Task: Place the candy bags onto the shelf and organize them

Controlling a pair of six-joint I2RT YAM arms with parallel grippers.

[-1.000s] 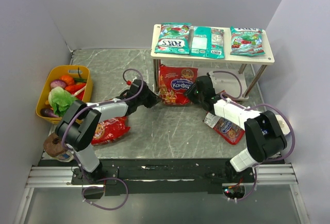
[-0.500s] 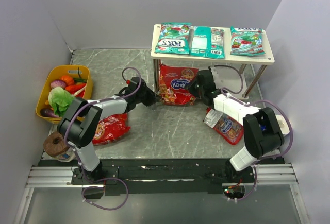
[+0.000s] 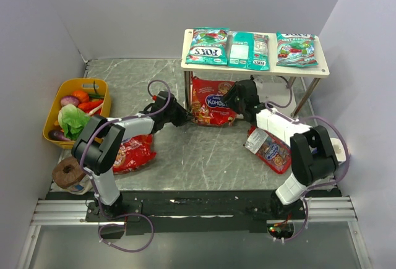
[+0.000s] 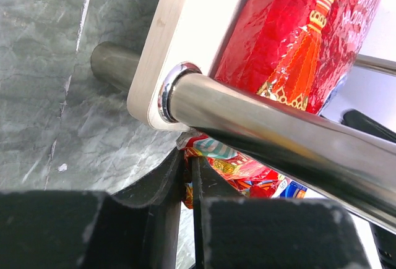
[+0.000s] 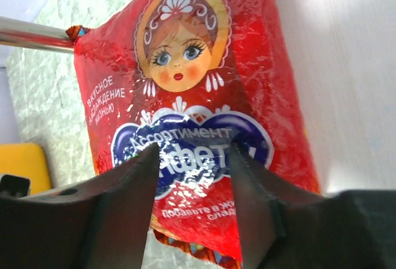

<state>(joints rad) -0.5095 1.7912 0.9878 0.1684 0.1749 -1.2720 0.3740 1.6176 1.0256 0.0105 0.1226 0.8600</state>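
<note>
Three teal candy bags (image 3: 208, 46) lie on the shelf's top board (image 3: 273, 55). A red candy bag (image 3: 212, 101) with a doll face lies on the lower board. My left gripper (image 3: 182, 118) is shut on this bag's near left corner (image 4: 204, 148), beside the shelf's metal leg (image 4: 266, 127). My right gripper (image 3: 237, 99) is open, its fingers straddling the bag's blue label (image 5: 192, 148) from the right. Two more red bags lie on the table, one at the left (image 3: 131, 153) and one at the right (image 3: 268, 149).
A yellow tub (image 3: 77, 108) of toy vegetables stands at the left wall. A brown round object (image 3: 69, 173) sits near the left arm's base. The lower board's corner (image 4: 162, 59) is close to my left fingers. Grey walls close in on both sides.
The red bag has stayed in about the same place under the top board. My right gripper has moved forward over it. My left gripper has stayed near the shelf leg.
</note>
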